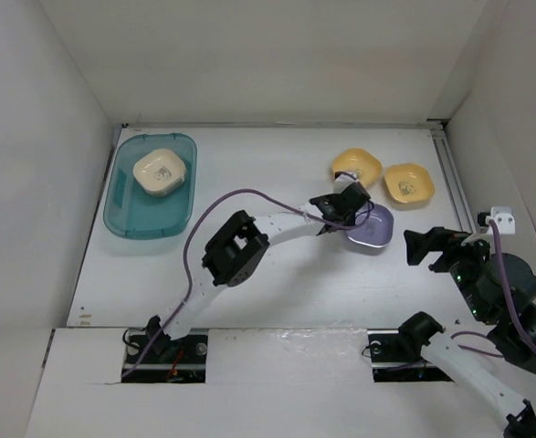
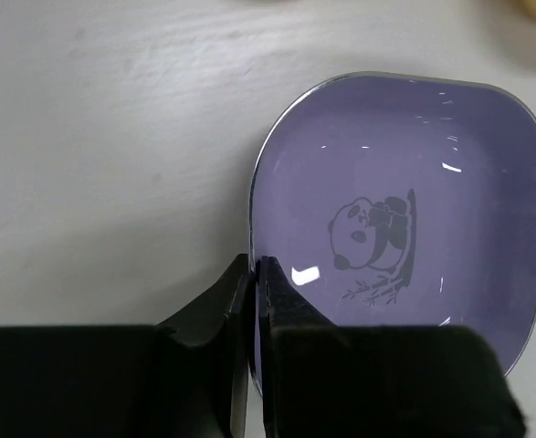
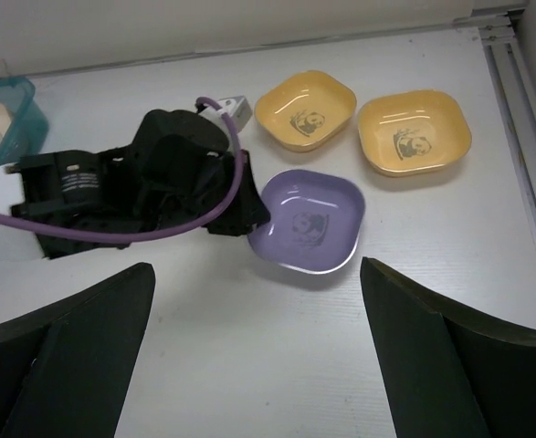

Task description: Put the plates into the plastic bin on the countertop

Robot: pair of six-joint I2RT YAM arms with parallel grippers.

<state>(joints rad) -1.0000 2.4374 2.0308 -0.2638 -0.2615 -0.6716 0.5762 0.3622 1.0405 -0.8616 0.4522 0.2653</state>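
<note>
A purple plate [image 1: 374, 228] lies on the white countertop [image 1: 286, 292], right of centre. My left gripper [image 1: 350, 215] is shut on its near-left rim. In the left wrist view the fingers [image 2: 255, 266] pinch that edge of the purple plate [image 2: 404, 219], one finger inside and one outside. Two yellow plates [image 1: 356, 166] [image 1: 408, 183] sit just behind it. The teal plastic bin [image 1: 144, 221] stands at the far left with a cream plate [image 1: 162, 172] inside. My right gripper [image 1: 418, 246] hovers open to the right of the purple plate [image 3: 309, 222], holding nothing.
White walls enclose the countertop on three sides. A metal rail [image 1: 450, 169] runs along the right edge. The left arm's purple cable [image 1: 240, 196] loops above the table's middle. In the right wrist view the left arm [image 3: 131, 187] fills the space left of the plates.
</note>
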